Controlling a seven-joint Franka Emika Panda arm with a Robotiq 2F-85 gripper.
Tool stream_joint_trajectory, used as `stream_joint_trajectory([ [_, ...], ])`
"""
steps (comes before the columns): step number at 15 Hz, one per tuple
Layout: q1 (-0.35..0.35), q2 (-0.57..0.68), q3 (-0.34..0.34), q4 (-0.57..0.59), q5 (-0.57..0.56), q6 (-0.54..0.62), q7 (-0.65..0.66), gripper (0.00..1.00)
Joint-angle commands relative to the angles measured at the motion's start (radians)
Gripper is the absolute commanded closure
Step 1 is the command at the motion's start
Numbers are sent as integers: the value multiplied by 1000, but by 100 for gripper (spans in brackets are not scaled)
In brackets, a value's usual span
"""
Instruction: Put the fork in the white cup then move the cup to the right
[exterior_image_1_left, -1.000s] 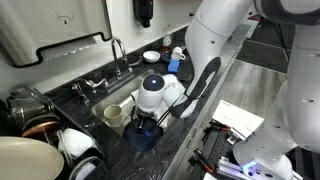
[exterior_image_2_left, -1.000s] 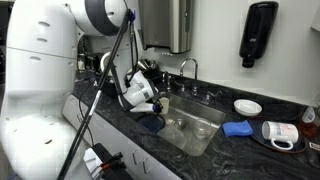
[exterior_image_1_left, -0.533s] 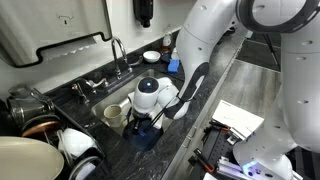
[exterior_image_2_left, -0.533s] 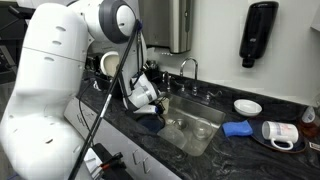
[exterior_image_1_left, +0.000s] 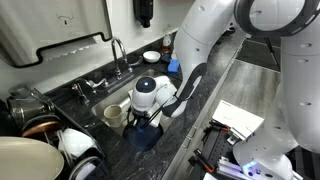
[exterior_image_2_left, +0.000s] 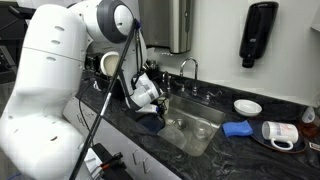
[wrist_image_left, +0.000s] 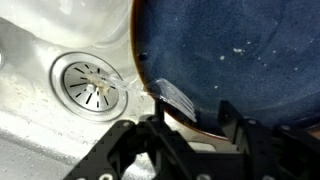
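Note:
The fork (wrist_image_left: 174, 96) lies with its tines on the rim of the dark blue dish (wrist_image_left: 230, 50), next to the sink drain (wrist_image_left: 90, 82). My gripper (wrist_image_left: 192, 128) hangs just above it, fingers spread to either side of the fork and not closed. In an exterior view the gripper (exterior_image_1_left: 142, 121) is low over the blue dish (exterior_image_1_left: 147, 137), and the small white cup (exterior_image_1_left: 114, 114) stands just beside it in the sink. In an exterior view the gripper (exterior_image_2_left: 148, 105) is down at the dish (exterior_image_2_left: 150, 123); the cup is partly hidden there.
The sink (exterior_image_2_left: 190, 125) with its faucet (exterior_image_2_left: 186, 68) lies beside the dish. A blue sponge (exterior_image_2_left: 238, 128), a white mug (exterior_image_2_left: 280, 133) and a small bowl (exterior_image_2_left: 247, 107) are further along the counter. Pots and bowls (exterior_image_1_left: 60, 140) crowd the other end.
The arm has shifted slightly and lowered toward the dish over the last second. In the last half second almost nothing has moved. The fork and cup stay put.

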Motion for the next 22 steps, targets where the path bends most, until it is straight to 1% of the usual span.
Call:
stream_joint_trajectory([
  [1,43,18,-39,23,-29,-32,45,69],
  [5,70,9,-67,16,-33,-56,58,97],
  [6,76,7,-73,15,-33,-58,62,100],
  [12,119,-62,-106,-13,-48,-57,97,99],
  [17,81,-162,-59,-75,18,-44,37,99],
  [22,69,-239,-43,-120,67,-26,26,99],
])
